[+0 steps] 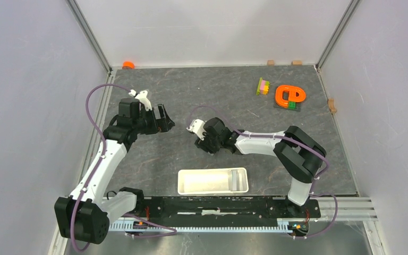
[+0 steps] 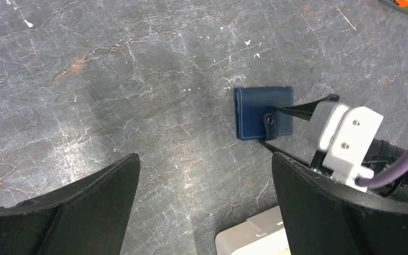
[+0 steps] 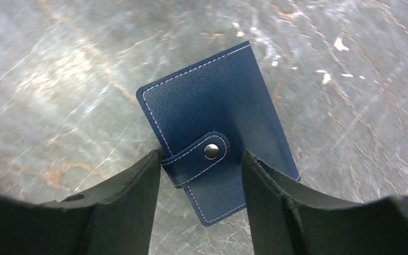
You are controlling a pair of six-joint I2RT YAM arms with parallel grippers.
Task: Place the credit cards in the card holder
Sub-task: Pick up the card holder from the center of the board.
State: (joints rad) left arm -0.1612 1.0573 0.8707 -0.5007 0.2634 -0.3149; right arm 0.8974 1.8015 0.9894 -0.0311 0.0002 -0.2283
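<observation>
Navy-blue card holder (image 3: 212,122) is noted flat and snapped shut at frame centre. Right gripper (image 3: 201,155) jaws are set apart astride its tab, nothing clamped; left gripper (image 2: 204,156) is spread wide, empty. Sliding across the stone table (image 3: 58,79) is risked if the pinch lands off-tab.

This is a robotics lab test cell: plain white wall panels (image 1: 32,79) on metal corner posts (image 1: 89,34) enclose a dark grey stone-patterned tabletop (image 1: 164,159). A white-and-black left arm (image 1: 99,170) and right arm (image 1: 260,142) are bolted to a black base rail (image 1: 218,204).
</observation>
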